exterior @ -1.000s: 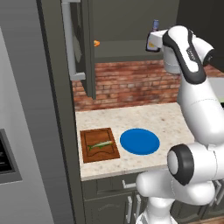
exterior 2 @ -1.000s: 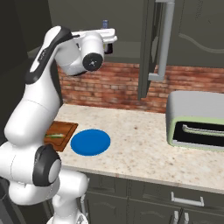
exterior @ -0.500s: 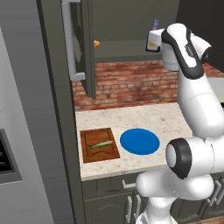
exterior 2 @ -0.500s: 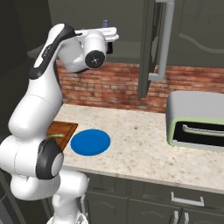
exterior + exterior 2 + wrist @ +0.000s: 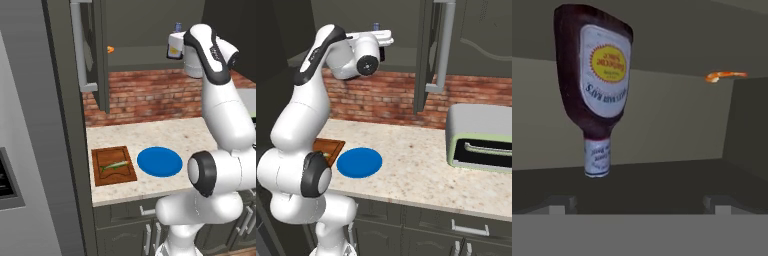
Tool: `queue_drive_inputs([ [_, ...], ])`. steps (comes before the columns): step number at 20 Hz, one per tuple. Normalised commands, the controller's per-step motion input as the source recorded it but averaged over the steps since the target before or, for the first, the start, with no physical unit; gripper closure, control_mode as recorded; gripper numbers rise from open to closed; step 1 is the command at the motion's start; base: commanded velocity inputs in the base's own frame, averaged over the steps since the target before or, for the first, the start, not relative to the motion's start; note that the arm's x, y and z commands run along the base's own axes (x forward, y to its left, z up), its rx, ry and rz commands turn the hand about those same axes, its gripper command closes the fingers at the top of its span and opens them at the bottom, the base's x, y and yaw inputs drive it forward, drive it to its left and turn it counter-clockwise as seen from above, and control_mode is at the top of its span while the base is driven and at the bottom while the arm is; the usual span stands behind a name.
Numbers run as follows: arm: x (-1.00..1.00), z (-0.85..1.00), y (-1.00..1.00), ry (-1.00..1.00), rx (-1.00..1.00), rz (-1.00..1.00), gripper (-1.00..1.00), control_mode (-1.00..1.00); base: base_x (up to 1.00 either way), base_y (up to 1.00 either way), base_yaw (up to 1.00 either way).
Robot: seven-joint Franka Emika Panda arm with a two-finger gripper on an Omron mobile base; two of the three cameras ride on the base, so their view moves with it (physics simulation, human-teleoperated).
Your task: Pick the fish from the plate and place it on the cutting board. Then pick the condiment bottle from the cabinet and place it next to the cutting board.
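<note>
The fish point(image 5: 116, 165) lies on the reddish-brown cutting board point(image 5: 113, 167), at the left end of the counter. The blue plate point(image 5: 159, 161) beside it is bare. My gripper point(image 5: 172, 50) is raised at the open cabinet's shelf point(image 5: 140, 64), with its jaws wide open and nothing between them. In the hand view the dark condiment bottle point(image 5: 594, 75) stands just ahead of the fingertips point(image 5: 557, 205), left of the middle, and looks upside down because the hand is rolled. Its pale cap point(image 5: 177, 26) shows above the hand. The right base view shows the plate point(image 5: 359, 162) and a corner of the board point(image 5: 326, 147).
A small orange thing point(image 5: 110, 49) sits further along the shelf. The open cabinet door with its bar handle point(image 5: 77, 45) hangs over the counter's left end. A fridge point(image 5: 30, 150) stands at the left and a toaster oven point(image 5: 481, 140) at the right.
The hand has edged a little further toward the cabinet shelf. Its jaws have stayed open. Fish, board and plate have not moved.
</note>
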Motion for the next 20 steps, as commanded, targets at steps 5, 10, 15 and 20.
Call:
queue_drive_inputs([
  [5, 0.09, -0.06, 0.0, -0.02, 0.0, 0.0, -1.0, -1.0, 0.0, 0.0, 0.0],
  [10, 0.11, -0.08, 0.0, -0.03, 0.0, 0.0, -1.0, -1.0, 0.0, 0.0, 0.0],
  [15, 0.19, -0.07, -0.03, -0.01, 0.0, 0.0, -1.0, -1.0, 0.0, 0.0, 0.0],
  [20, 0.26, -0.02, -0.07, 0.0, 0.0, 0.0, -1.0, -1.0, 0.0, 0.0, 0.0],
])
